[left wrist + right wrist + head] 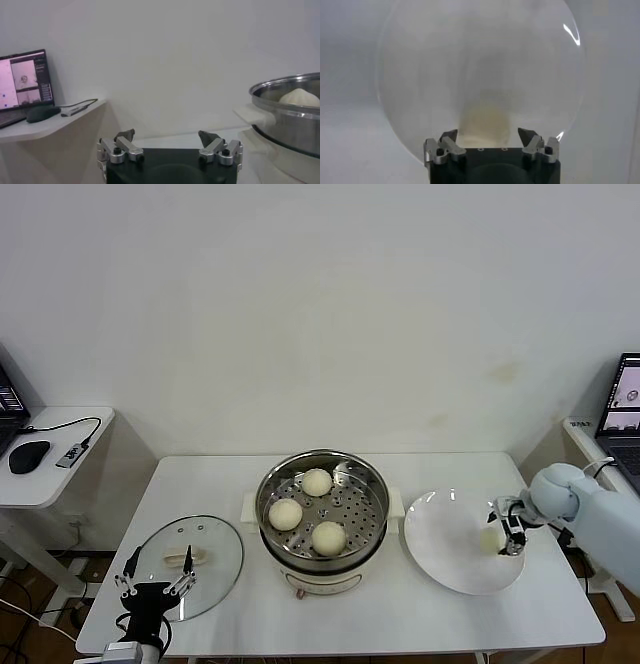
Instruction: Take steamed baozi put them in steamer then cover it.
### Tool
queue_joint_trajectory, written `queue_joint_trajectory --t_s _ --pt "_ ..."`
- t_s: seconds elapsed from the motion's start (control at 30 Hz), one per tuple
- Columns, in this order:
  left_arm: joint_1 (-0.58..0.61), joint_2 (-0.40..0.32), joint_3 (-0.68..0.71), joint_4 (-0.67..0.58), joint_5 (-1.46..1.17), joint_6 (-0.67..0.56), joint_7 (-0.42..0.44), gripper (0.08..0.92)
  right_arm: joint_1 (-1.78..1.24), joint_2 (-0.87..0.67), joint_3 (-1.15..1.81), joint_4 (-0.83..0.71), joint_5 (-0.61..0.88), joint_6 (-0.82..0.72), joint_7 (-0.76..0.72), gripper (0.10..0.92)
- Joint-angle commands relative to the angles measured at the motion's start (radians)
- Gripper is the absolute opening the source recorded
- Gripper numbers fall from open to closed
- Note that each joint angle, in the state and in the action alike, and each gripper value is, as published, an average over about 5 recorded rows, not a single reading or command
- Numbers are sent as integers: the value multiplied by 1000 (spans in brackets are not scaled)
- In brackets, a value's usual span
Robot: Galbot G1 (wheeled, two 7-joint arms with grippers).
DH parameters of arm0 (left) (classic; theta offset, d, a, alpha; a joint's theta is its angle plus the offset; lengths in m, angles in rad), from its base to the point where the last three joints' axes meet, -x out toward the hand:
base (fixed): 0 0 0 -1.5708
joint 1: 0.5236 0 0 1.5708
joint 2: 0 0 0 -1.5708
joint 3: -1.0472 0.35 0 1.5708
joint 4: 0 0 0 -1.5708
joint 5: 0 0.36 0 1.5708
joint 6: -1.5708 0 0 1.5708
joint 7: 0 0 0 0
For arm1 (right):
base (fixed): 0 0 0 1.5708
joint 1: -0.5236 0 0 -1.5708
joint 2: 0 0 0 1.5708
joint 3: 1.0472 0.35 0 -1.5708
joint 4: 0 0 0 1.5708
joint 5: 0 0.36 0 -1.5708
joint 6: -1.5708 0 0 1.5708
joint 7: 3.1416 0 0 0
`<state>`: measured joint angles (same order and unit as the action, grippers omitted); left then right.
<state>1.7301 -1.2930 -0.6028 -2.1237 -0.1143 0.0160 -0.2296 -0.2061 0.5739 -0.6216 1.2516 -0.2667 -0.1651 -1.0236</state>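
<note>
The white desk carries everything. At its centre stands the steamer, uncovered, with three steamed baozi on its perforated floor. To the steamer's left the cover lies flat on the desk. To its right is a white plate with the fourth baozi on it. The right gripper is down over that bun, fingers apart on either side of it, not yet clamped. The left gripper waits at the desk's near edge by the cover, fingers spread wide, holding nothing.
</note>
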Motion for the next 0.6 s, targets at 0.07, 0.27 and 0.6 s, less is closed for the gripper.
queue_joint_trajectory --t_s 0.07,0.27,0.6 --pt "2 0 1 1 0 0 0 823 -18 14 15 -19 -17 -4 -1 676" --pt "2 -1 0 1 0 -1 -1 823 -19 8 22 -12 -15 -2 -4 555" --pt "2 1 1 -14 0 1 -1 823 100 -69 -53 106 63 -30 -7 485"
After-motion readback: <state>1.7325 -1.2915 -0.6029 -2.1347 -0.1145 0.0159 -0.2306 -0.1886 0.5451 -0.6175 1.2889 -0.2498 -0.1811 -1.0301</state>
